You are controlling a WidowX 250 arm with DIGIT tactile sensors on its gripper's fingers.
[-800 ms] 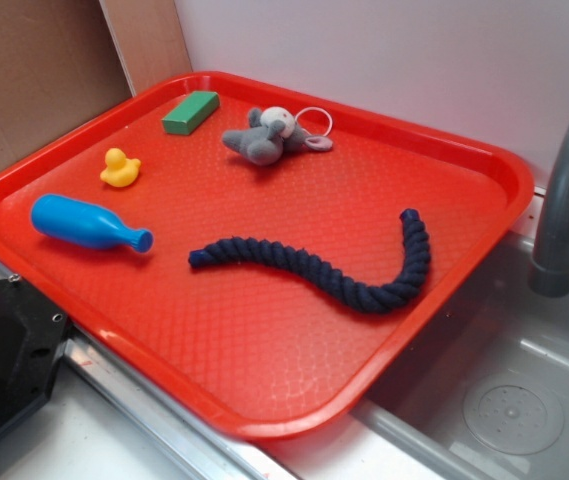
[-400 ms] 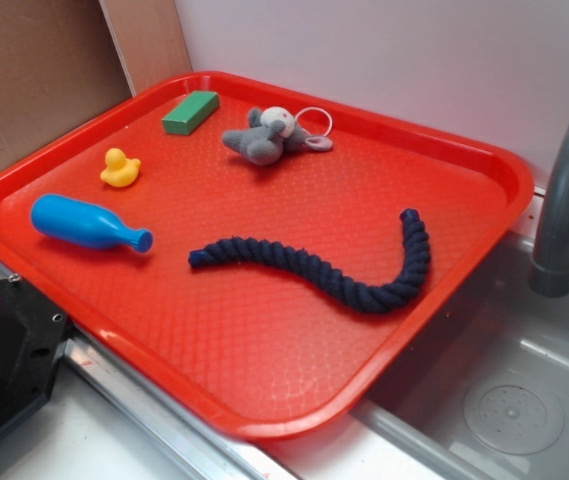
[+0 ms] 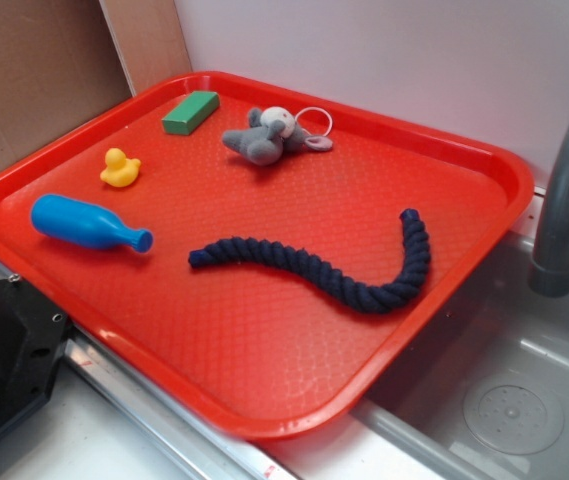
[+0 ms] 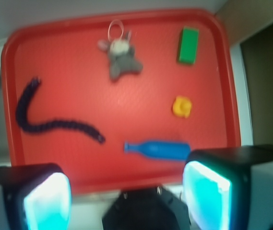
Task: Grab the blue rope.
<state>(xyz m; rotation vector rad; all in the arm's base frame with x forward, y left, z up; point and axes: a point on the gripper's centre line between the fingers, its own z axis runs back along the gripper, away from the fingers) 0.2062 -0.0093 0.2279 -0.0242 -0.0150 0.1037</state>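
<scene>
Wrist view: the gripper (image 4: 126, 199) hangs wide open at the frame's bottom, holding nothing; the dark navy twisted rope (image 3: 336, 272) curves across the red plastic tray (image 3: 264, 330), left of the blue plastic bowling pin (image 3: 86, 224).

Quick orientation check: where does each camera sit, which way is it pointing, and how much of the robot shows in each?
Exterior: off the arm, at a tray corner, looking down obliquely across the red tray toward the wall, faucet at right; no gripper visible.
Wrist: on the arm, high beyond the tray's edge, looking down; open gripper fills the bottom.
Shared: blue rope, bowling pin, duck, green block, plush toy.
</scene>
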